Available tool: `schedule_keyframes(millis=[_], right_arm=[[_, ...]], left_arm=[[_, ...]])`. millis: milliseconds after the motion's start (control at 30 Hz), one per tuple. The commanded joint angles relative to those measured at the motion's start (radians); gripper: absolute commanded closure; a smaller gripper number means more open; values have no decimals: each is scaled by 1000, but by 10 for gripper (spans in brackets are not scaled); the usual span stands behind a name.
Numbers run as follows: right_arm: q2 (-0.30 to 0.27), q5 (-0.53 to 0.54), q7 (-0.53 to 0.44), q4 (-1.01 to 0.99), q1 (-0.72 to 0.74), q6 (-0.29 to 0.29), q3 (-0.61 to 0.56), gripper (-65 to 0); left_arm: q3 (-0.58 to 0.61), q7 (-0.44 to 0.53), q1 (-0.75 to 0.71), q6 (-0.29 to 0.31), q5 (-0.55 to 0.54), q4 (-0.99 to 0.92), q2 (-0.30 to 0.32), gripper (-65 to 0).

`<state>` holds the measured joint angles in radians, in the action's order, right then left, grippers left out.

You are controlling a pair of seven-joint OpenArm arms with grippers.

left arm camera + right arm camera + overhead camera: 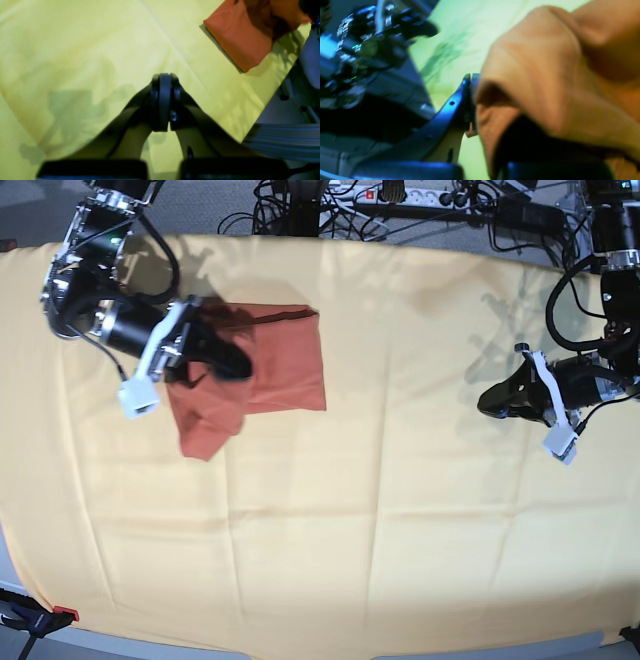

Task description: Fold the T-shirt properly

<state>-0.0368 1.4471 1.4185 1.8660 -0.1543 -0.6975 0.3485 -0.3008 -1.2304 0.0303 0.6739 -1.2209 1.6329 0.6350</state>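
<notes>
The right arm reaches in from the upper left of the base view, its forearm slanting down toward the middle. Its right gripper is clamped on a fold of the T-shirt, the jaws pressed together with orange fabric bunched between and over them. The left arm hangs at the right edge of the frame, wrist bent inward. Its left gripper points left, jaws closed flat against each other, holding nothing.

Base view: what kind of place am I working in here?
Probably a lab bench for robot trials: a table under a pale yellow cloth, a power strip amid tangled cables behind it, and a clamp at the front corner.
</notes>
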Motion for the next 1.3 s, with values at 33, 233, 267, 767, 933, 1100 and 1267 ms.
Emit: schedule_keyframes(millis=[33, 233, 267, 767, 933, 1100, 1267], right_arm=[[18, 36, -22, 20, 19, -1, -55, 0], [37, -172, -22, 18, 24, -1, -192, 0], [37, -221, -22, 18, 24, -1, -213, 0], [37, -449, -65, 20, 82, -1, -375, -453], [34, -261, -22, 117, 97, -1, -373, -450], [-24, -358, -22, 220, 96, -1, -373, -450], [-101, -370, -44, 219, 94, -1, -373, -450]], left_arm=[[-10, 18, 16, 6, -27, 14, 22, 0], [-10, 18, 16, 6, -34, 14, 22, 0], [-10, 18, 16, 6, -38, 14, 22, 0], [-10, 18, 16, 6, -48, 14, 22, 0], [-10, 18, 16, 6, -48, 14, 22, 0], [-10, 10, 16, 6, -11, 14, 23, 0], [-10, 10, 14, 6, -11, 14, 32, 0]])
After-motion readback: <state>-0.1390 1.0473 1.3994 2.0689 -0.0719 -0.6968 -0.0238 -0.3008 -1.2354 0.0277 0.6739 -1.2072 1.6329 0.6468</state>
